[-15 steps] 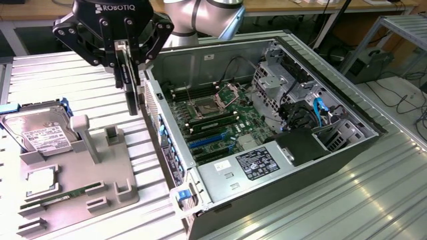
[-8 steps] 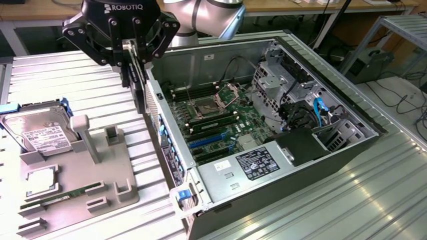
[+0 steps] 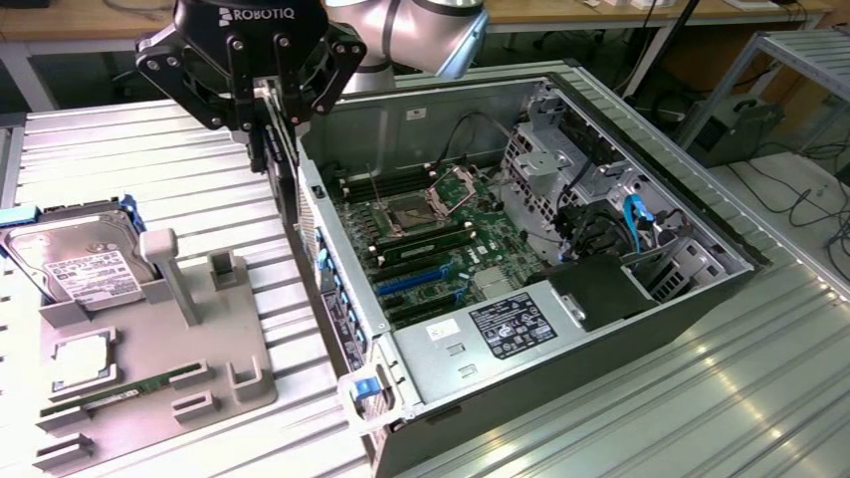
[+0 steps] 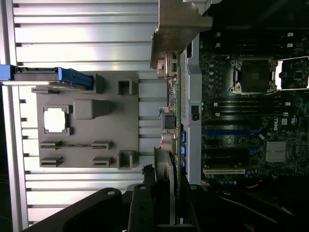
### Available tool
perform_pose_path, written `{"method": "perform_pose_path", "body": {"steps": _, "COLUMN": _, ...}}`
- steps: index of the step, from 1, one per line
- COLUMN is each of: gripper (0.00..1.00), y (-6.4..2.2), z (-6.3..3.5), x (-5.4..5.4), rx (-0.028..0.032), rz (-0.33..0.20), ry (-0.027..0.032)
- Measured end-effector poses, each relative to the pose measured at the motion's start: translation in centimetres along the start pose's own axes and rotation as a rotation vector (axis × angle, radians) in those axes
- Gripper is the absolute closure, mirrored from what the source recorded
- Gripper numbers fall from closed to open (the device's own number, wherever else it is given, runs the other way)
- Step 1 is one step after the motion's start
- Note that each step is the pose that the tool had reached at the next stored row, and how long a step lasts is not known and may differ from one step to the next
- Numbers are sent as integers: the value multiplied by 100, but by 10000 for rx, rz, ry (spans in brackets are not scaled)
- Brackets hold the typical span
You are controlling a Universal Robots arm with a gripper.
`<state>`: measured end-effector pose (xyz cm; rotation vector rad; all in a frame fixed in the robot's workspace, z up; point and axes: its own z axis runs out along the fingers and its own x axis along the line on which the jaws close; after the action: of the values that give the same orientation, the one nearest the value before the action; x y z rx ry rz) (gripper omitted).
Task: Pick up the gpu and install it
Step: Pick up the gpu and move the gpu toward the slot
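The gpu (image 3: 275, 174) hangs edge-on from the claw (image 3: 270, 124), held upright above the case wall on the exterior view's left. It sits just over the line where the open computer case (image 3: 638, 129) meets the ribbed metal surface (image 3: 159, 149). In the wrist view the gpu (image 4: 178, 34) runs as a thin strip away from the claw (image 4: 166, 188), and its silver bracket is at the far end. The claw is pinching the card, with a finger on each flat side.

Inside the case, just beside the card, lies the green motherboard (image 3: 439, 249). It carries an open processor socket (image 4: 253, 75) and a blue slot among black ones. A power supply with a white label (image 3: 512, 324) sits at the near end of the case.

On the other side of the card, a grey holder (image 3: 226, 388) rests on the surface. At its far end it carries a silver hard drive (image 3: 80, 264) tilted in a blue frame. Nearer the camera are a square processor chip (image 3: 83, 357) and a narrow green memory stick (image 3: 119, 393) lying in its groove. The tall grey posts in the middle of the holder (image 4: 111, 130) stand empty.
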<state>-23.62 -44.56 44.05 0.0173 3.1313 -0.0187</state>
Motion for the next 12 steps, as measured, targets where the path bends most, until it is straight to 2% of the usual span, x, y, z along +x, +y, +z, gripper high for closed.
{"method": "perform_pose_path", "body": {"steps": 12, "gripper": 72, "y": 1, "z": 1, "x": -106, "rx": 1, "rz": -5, "ry": 1}}
